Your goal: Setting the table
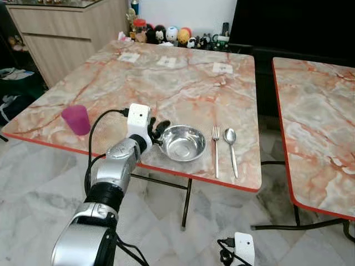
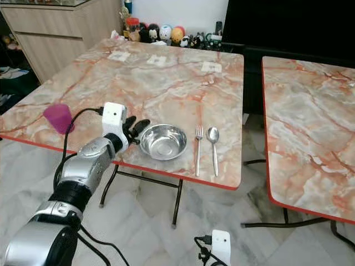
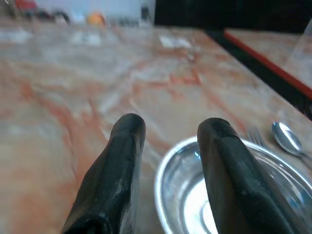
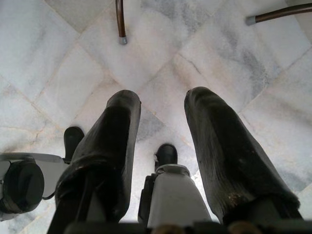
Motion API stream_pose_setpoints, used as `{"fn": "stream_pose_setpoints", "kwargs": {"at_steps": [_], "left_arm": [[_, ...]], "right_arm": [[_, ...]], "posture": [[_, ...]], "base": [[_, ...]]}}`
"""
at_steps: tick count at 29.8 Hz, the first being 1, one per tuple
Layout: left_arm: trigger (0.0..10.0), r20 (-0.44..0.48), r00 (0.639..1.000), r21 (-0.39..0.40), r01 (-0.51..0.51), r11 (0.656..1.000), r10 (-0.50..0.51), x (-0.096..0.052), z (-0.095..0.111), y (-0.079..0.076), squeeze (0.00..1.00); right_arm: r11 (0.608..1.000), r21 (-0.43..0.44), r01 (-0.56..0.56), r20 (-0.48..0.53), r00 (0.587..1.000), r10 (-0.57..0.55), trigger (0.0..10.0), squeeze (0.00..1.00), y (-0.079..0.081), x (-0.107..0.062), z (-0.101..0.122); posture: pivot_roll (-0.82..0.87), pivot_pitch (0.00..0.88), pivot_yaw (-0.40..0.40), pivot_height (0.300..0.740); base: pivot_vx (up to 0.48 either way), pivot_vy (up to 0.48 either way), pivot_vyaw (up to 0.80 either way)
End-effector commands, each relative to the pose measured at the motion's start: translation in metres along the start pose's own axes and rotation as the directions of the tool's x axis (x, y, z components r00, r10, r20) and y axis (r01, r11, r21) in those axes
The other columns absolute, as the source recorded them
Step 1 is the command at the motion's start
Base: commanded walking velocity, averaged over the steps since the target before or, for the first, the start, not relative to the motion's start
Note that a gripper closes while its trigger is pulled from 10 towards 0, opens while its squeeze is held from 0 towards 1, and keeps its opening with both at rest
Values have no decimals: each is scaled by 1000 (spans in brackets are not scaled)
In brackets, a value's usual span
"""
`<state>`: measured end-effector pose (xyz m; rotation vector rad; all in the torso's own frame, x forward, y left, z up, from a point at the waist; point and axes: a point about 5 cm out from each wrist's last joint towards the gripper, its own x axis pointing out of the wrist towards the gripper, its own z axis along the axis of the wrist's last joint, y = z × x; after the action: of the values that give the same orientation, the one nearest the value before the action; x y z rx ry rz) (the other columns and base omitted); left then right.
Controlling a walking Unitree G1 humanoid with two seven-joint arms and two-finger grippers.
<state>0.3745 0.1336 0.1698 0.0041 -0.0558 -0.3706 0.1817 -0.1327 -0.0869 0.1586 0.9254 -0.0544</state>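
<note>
One place setting is taking shape near the front edge of the marble-patterned tabletop: a steel bowl is sitting there open side up, with a fork just to its right and a spoon just beside the fork, the two lying close together but apart. The left tool is reaching over the front edge to the bowl's left rim, and in the left wrist view its fingers are standing spread, both above the table and outside the bowl, to the left of its rim; whether they are touching it I cannot tell, but they are not pinching it. I judge the bowl to be either just placed or about to be nudged, so this setting is looking largely done. A pink cup is standing upright well apart to the left, near the tabletop's corner, and is probably what is left to bring in beside the bowl. The fork and spoon are lying parallel, long axes running from the front edge toward the far side, tines and spoon head pointing away from the robot, handles toward it. The right tool is hanging idle over the tiled floor, fingers parted and gripping nothing.
</note>
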Motion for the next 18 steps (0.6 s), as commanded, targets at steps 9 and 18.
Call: {"fn": "stream_pose_setpoints", "kwargs": {"at_steps": [9, 18], "left_arm": [[10000, 144, 984, 227, -141, 964, 110, -64, 2, 28, 0], [10000, 188, 963, 211, -232, 950, 193, -90, 8, 40, 0]], "right_arm": [[999, 40, 16, 23, 1000, -17, 10000, 0, -2, -2, -4], [1000, 14, 12, 19, 1000, -12, 10000, 0, -4, -2, -4]], "posture": [[111, 22, -14, 740], [127, 2, -27, 740]], "base": [[0, 0, -547], [0, 0, -662]]}}
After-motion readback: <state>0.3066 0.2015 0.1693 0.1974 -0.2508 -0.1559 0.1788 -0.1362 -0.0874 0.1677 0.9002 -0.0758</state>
